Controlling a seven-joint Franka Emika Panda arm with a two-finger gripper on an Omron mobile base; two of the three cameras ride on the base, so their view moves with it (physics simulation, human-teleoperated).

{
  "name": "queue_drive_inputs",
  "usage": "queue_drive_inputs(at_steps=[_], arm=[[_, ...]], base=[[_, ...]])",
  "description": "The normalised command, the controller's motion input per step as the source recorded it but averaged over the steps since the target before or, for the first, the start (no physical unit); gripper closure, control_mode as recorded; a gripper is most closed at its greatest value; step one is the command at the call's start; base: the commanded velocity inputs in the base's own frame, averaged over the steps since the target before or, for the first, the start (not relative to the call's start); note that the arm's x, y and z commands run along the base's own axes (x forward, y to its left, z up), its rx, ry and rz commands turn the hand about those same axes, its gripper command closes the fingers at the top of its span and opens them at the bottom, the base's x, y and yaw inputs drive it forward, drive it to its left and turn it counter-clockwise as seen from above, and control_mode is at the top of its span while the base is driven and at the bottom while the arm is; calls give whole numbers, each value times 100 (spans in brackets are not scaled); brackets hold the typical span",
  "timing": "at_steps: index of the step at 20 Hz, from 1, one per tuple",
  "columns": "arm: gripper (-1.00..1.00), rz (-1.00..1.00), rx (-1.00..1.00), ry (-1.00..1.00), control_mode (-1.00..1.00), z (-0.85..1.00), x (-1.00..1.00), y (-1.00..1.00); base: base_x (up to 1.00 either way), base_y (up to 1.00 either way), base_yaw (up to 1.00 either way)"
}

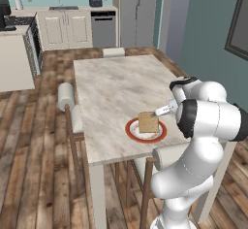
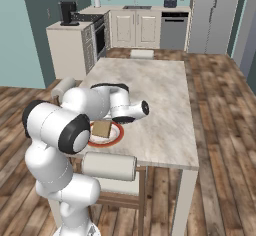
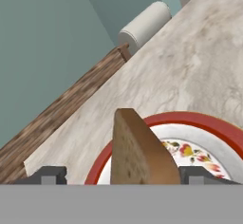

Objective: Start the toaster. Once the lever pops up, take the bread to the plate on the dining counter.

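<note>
Over the plate (image 3: 209, 126), the tool (image 3: 118, 174) stands wide around the bread (image 3: 137, 152); fingertips cut off.

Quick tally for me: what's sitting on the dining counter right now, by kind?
Plate: 1
Bread slice, standing over the plate: 1
Total on the dining counter: 2

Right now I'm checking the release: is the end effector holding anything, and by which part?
Nothing is held. The end effector stands open, fingertips clear on either side of the bread, which stands over the plate.
</note>
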Motion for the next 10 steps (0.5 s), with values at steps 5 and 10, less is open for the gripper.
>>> queue_drive_inputs(at_steps=[5,10], arm=[[-100,0,0,-3,-100,0,0,0],[-100,-3,-8,-9,-100,0,0,0]], base=[[0,0,0],[0,0,0]])
